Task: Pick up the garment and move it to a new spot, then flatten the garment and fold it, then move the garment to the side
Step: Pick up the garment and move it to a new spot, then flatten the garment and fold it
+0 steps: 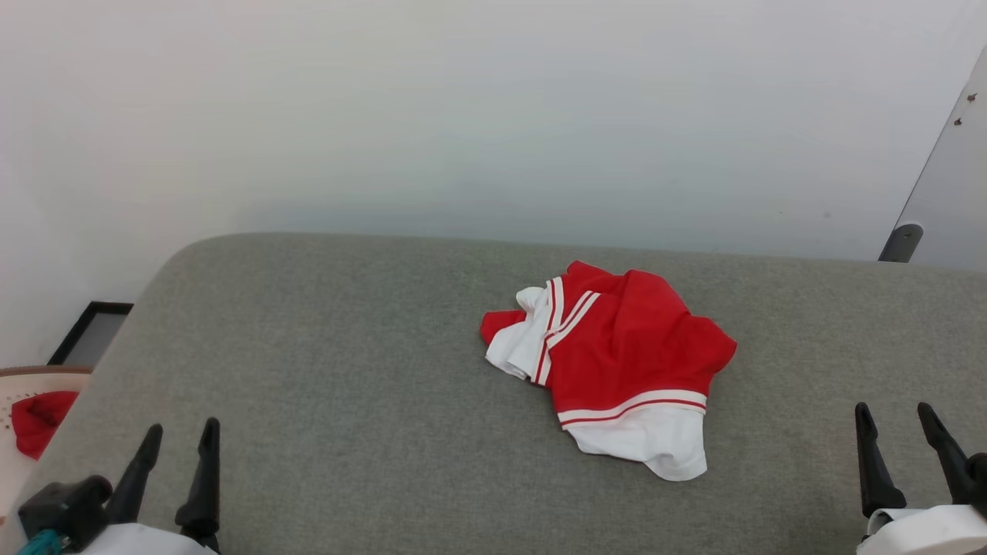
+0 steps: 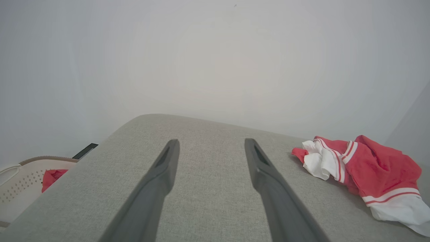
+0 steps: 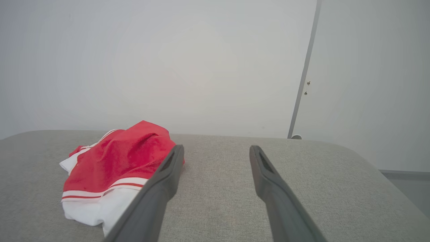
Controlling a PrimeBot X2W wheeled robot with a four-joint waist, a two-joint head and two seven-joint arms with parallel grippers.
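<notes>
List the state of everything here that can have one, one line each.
garment: crumpled in a heap, not folded, lying on the grey surface, held by neither claw.
left claw: open, empty, at the surface's near left.
right claw: open, empty, at the near right, apart from the garment.
red cloth: bunched up inside the basket.
basket: beside the surface's left end, holding the red cloth.

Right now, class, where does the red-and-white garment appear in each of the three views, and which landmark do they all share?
Head view: garment right of centre, crumpled on the grey upholstered surface.
Left wrist view: garment at the right edge, below mid-height.
Right wrist view: garment at lower left, white hem nearest the camera.
Shared landmark: the grey upholstered surface's far edge against the white wall.
</notes>
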